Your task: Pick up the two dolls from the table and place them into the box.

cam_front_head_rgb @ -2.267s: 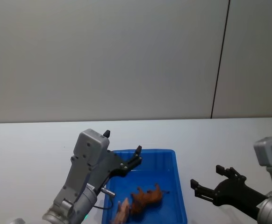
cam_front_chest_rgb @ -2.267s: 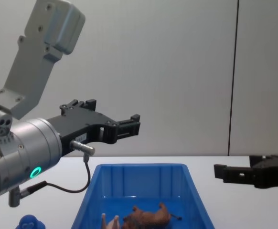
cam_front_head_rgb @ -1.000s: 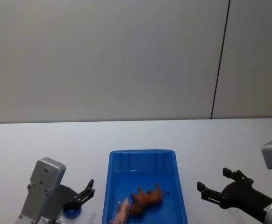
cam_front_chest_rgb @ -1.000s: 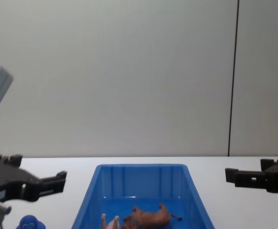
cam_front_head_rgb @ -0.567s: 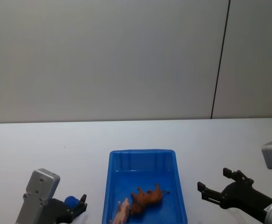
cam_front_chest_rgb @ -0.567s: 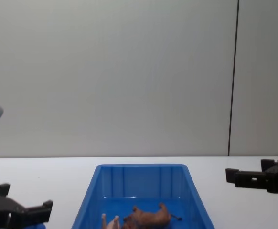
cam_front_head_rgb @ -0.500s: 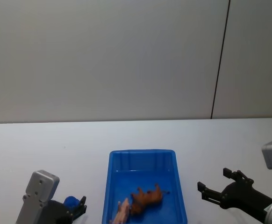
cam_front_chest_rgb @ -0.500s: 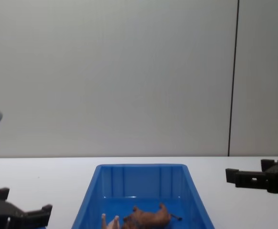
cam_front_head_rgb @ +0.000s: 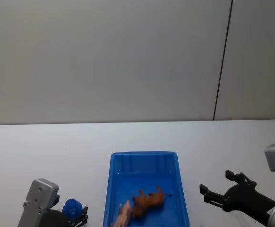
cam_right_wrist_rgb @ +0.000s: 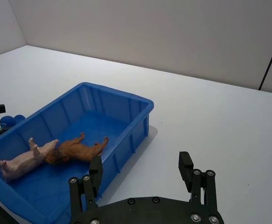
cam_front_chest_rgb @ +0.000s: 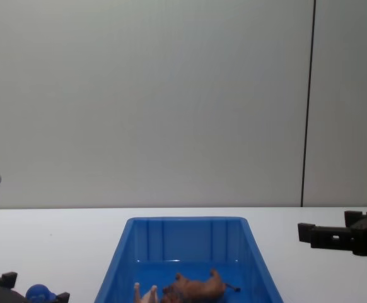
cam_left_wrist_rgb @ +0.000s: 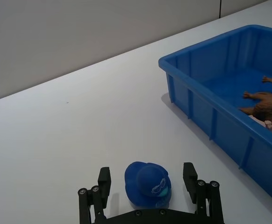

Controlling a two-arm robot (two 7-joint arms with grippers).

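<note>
With the lion (cam_right_wrist_rgb: 77,150) and pig (cam_right_wrist_rgb: 20,160) lying inside the blue box (cam_front_head_rgb: 180,189), both the left gripper (cam_left_wrist_rgb: 147,186) and right gripper (cam_right_wrist_rgb: 141,177) gape empty, so the right arm should simply park clear of the box and the left close on the small blue figure (cam_left_wrist_rgb: 148,182)

The head view looks forward and down on the box (cam_front_head_rgb: 144,187). The chest view faces it lower, side-on. The left wrist view sits close above the table (cam_left_wrist_rgb: 80,121); the right wrist view looks across from the opposite side. All share the box.
</note>
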